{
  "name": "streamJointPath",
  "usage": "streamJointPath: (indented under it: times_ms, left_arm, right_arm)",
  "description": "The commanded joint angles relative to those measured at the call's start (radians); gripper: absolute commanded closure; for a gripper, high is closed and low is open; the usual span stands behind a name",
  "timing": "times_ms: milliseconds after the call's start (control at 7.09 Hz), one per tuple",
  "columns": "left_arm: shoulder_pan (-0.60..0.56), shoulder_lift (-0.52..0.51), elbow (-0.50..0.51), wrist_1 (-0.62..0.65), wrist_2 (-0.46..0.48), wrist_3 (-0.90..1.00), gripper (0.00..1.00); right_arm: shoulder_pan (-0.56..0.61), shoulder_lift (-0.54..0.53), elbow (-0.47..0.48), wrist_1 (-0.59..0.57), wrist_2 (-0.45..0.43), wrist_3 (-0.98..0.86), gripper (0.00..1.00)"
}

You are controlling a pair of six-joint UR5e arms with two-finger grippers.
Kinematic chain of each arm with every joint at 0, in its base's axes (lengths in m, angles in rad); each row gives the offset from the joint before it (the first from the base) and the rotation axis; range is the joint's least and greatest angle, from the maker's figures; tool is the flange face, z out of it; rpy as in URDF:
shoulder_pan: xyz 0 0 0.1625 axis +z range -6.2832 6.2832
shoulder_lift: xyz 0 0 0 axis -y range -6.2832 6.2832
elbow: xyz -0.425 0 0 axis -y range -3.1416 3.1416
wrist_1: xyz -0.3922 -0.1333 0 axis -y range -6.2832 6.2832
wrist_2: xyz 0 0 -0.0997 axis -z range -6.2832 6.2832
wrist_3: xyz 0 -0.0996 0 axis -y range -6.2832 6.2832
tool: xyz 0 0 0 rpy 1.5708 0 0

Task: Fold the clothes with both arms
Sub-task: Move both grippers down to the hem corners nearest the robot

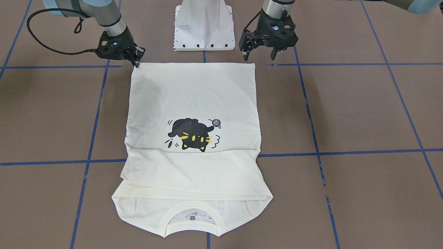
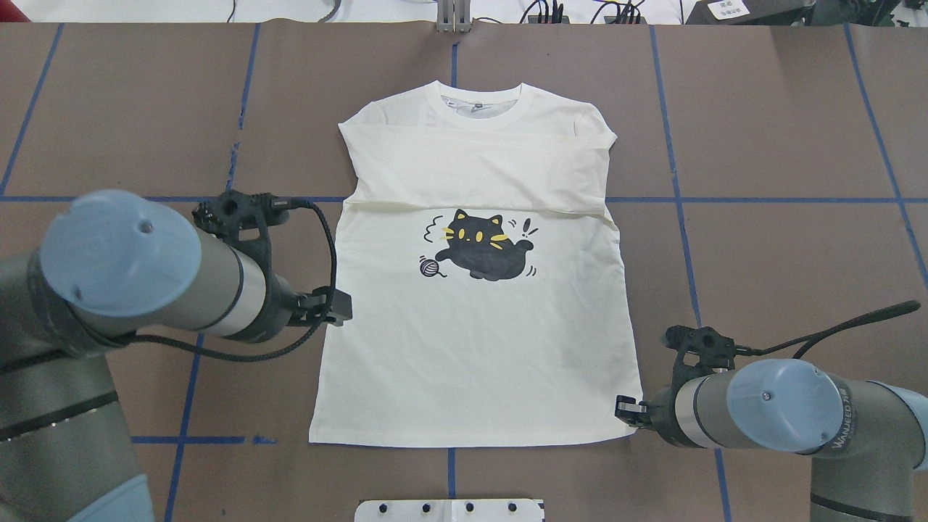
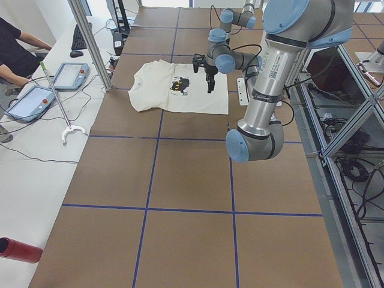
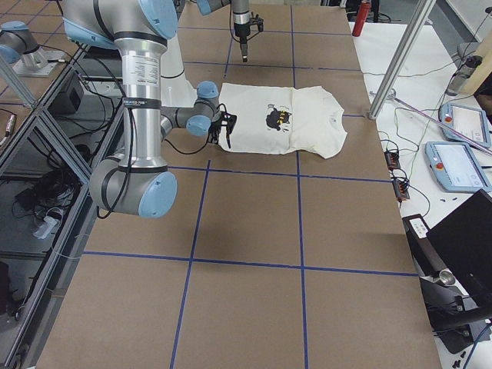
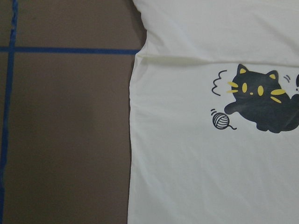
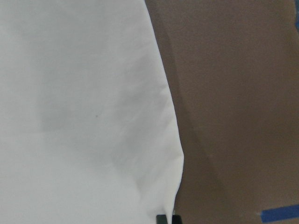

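The cream T-shirt (image 1: pixel 193 93) lies flat on the brown table, cat print (image 2: pixel 478 246) up, collar (image 2: pixel 482 94) away from the robot, and a folded band lies across its chest. My right gripper (image 1: pixel 137 61) is down at one hem corner (image 2: pixel 634 428). In the right wrist view its fingertips (image 6: pixel 168 218) are pinched together on that corner. My left gripper (image 1: pixel 259 53) hangs open just off the other hem corner (image 1: pixel 253 64), holding nothing. The left wrist view shows the shirt's side edge (image 5: pixel 133 140) from above, with no fingers in it.
The white pedestal base (image 1: pixel 203 26) stands right behind the hem. Blue tape lines (image 1: pixel 346 64) grid the table. In the exterior left view a side bench holds tablets (image 3: pixel 33 99), with a person's arm (image 3: pixel 18 51) and an aluminium post (image 3: pixel 90 42) nearby.
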Motion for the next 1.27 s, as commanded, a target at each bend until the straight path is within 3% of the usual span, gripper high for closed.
streamJointPath:
  times_ms: [0,423,846,1128]
  left_arm:
    - [0.252,0.012,0.048,-0.022,0.146,-0.291,0.01]
    - [0.266,0.01,0.16,-0.07,0.197,-0.315,0.06]
    - [0.24,0.088,0.182,-0.171,0.238,-0.293,0.08]
    - [0.246,0.089,0.209,-0.198,0.238,-0.296,0.11]
  right_arm:
    - [0.017,-0.001,0.015,0.009,0.001,-0.001,1.0]
    - [0.026,0.014,0.026,0.009,0.0,-0.001,1.0]
    - [0.04,0.014,0.027,0.009,0.003,-0.001,1.0]
    - [0.043,0.014,0.027,0.009,0.004,-0.002,1.0]
